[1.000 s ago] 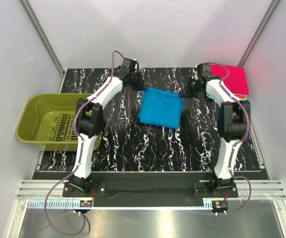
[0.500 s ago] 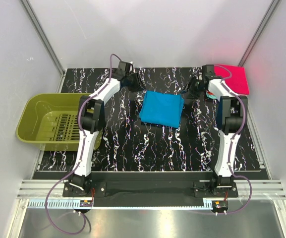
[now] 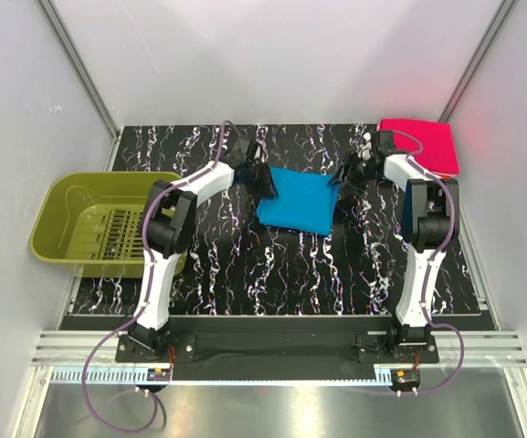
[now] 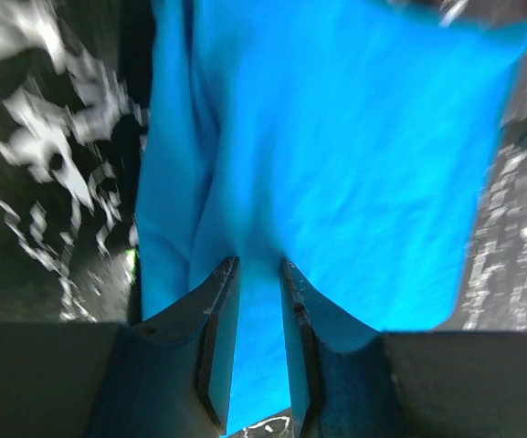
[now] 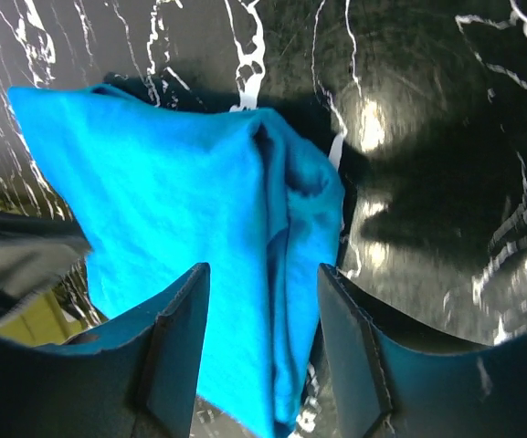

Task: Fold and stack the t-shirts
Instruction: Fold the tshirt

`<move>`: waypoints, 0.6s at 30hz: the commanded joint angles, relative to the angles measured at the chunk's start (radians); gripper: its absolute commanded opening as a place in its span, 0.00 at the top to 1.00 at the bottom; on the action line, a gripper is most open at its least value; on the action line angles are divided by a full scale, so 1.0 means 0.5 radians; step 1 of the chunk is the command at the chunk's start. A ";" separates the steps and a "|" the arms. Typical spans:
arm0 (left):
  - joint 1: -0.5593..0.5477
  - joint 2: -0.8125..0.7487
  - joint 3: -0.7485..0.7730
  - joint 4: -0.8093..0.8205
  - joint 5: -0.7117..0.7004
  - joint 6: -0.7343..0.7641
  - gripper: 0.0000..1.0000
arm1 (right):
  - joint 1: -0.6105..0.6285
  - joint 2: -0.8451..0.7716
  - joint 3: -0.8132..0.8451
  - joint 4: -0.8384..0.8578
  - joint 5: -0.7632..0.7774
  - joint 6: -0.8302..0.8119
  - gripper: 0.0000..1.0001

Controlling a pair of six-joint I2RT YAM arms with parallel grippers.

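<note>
The blue t-shirt [image 3: 297,202] lies folded into a rough square in the middle of the bench [image 3: 236,265], well apart from the magenta t-shirt [image 3: 425,146] at the far right corner. The left pincer [image 3: 265,181] is over the middle of the blue shirt's left side and the right pincer [image 3: 343,173] at its far right corner. Seen from the left wrist, the jaws stand narrowly parted with blue cloth showing through the gap. Seen from the right wrist, they stand wide and straddle a bunched edge. Neither looks clamped on anything.

To my eye the main danger is a partial grab. The edge under the right pincer is rumpled, with layers rolled over one another. If the jaws close there, they may take only the top ply, and the fold would peel open as soon as it lifts. The left jaws have little room, so they could push the cloth ahead of them instead of sliding around it. If one side grips and the other slips, the square would sag or twist on its way toward the magenta shirt.
</note>
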State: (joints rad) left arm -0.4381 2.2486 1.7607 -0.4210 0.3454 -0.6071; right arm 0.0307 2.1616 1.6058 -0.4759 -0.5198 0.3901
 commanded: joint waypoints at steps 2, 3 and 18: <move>-0.062 -0.128 -0.097 0.050 -0.148 -0.022 0.72 | 0.012 0.146 0.040 0.117 -0.184 -0.105 0.43; -0.069 -0.116 -0.104 0.047 -0.151 -0.019 0.72 | 0.012 0.159 0.040 0.142 -0.194 -0.096 0.45; -0.112 -0.358 -0.239 -0.029 -0.240 -0.108 0.63 | 0.000 0.285 0.160 0.271 -0.344 -0.056 0.82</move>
State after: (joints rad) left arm -0.4984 2.1563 1.6058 -0.4294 0.2462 -0.6628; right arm 0.0307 2.3188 1.6684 -0.3618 -0.6937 0.3794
